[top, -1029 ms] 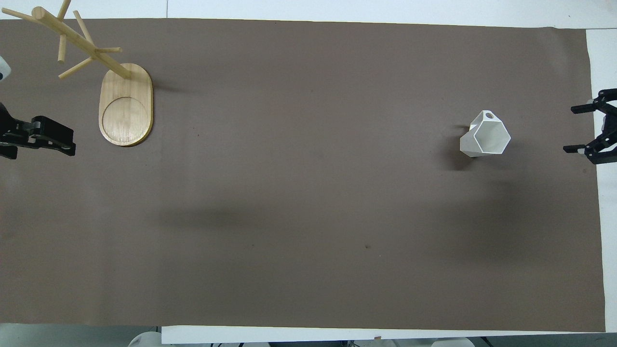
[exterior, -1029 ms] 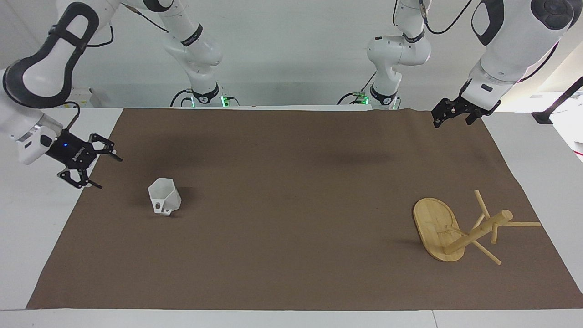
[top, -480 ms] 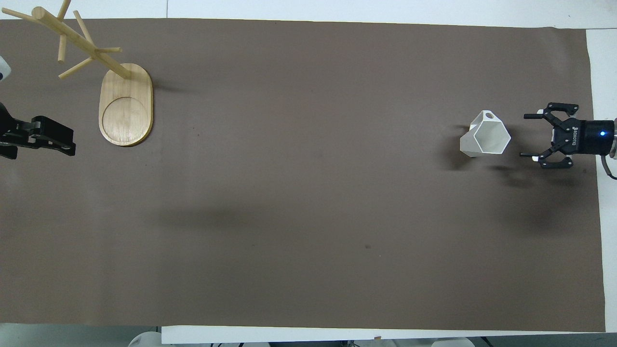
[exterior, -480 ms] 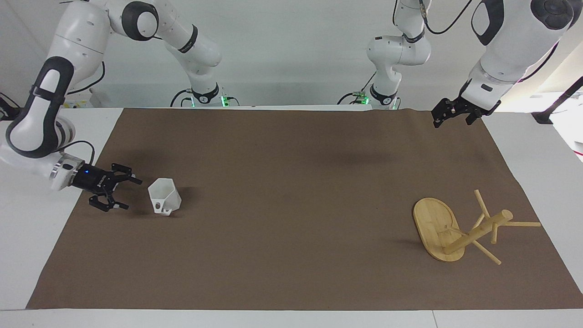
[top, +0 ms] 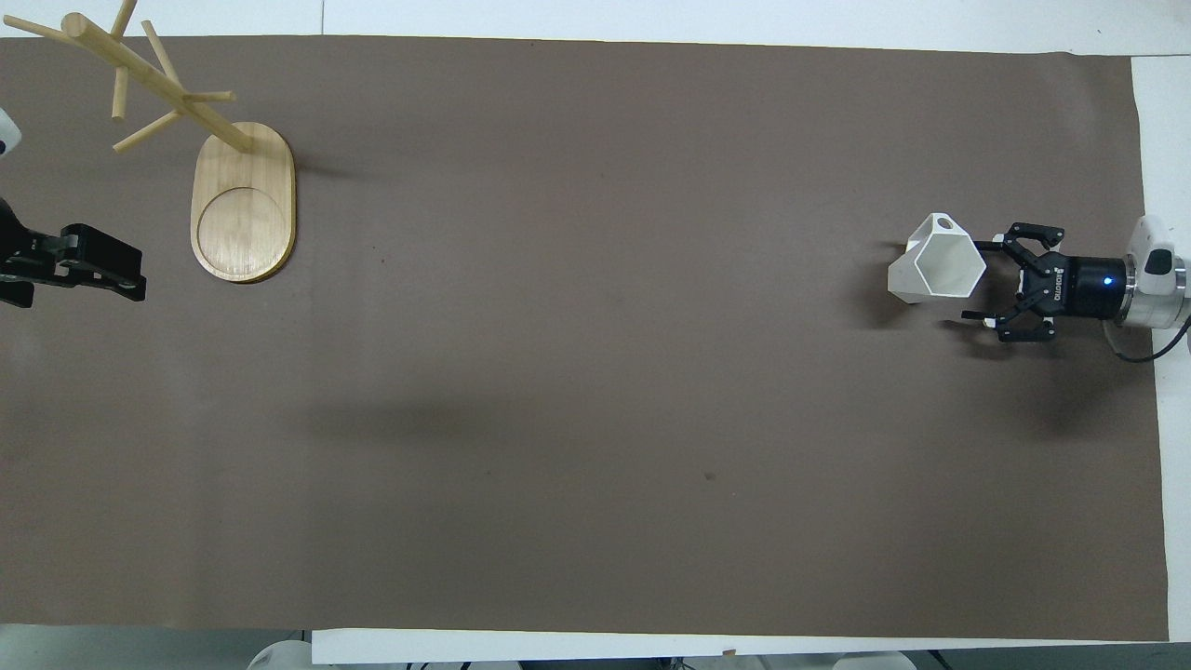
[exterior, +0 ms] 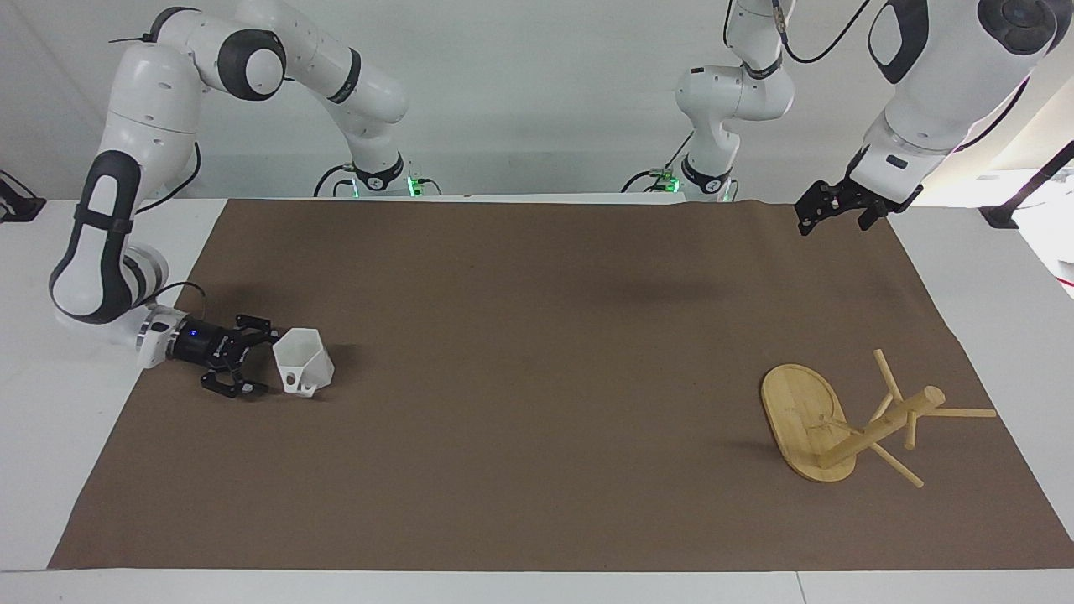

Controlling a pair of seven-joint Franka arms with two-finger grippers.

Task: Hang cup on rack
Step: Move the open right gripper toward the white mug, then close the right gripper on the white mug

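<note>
Two arms, but mine, the right, was nearer: my right gripper (exterior: pixel 256 362) lay low with jaws spread, the white faceted cup (exterior: pixel 303 361) just beside them at three o'clock in the facing view. Half a second before, a clear gap separated us. Left gripper (exterior: pixel 831 207) waited; the bamboo rack (exterior: pixel 847 424) stood well apart on the counter (exterior: pixel 537 503).

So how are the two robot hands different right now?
The right hand is low over the brown mat, open, right beside the cup; the left hand is raised over the mat's other end, with nothing near it. The right hand points sideways at the cup; the left arm waits. Both are black and hold nothing.
</note>
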